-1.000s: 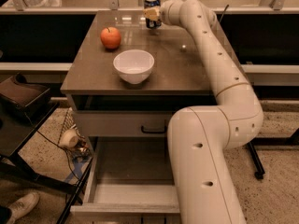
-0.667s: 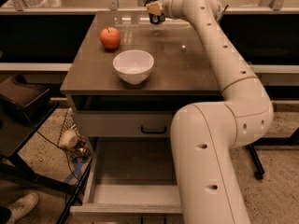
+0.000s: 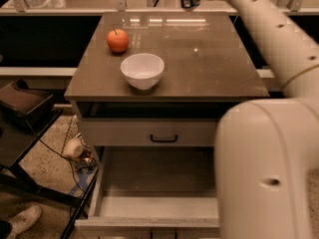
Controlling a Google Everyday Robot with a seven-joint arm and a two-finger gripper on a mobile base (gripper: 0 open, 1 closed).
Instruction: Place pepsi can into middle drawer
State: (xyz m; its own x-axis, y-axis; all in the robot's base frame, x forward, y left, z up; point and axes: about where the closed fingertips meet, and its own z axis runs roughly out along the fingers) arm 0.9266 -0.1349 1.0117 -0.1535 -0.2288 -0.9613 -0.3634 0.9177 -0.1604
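Note:
My gripper (image 3: 188, 1) is at the very top of the camera view, above the back edge of the cabinet top (image 3: 209, 63). Only its lower tips show. The pepsi can is cut off by the top edge and does not stand on the cabinet top; it went up in the gripper's hold. The middle drawer (image 3: 149, 213) is pulled open at the bottom of the view, its grey-brown floor bare. My arm (image 3: 269, 173) covers the drawer's right part.
A red apple (image 3: 118, 40) and a white bowl (image 3: 142, 70) sit on the left half of the cabinet top. The upper drawer (image 3: 129, 132) with a black bar handle is closed. A dark stand, cables and a shoe are on the floor at left.
The gripper has risen with the pepsi can from just above the back of the cabinet top to the top edge of the view, and the can is now partly out of view.

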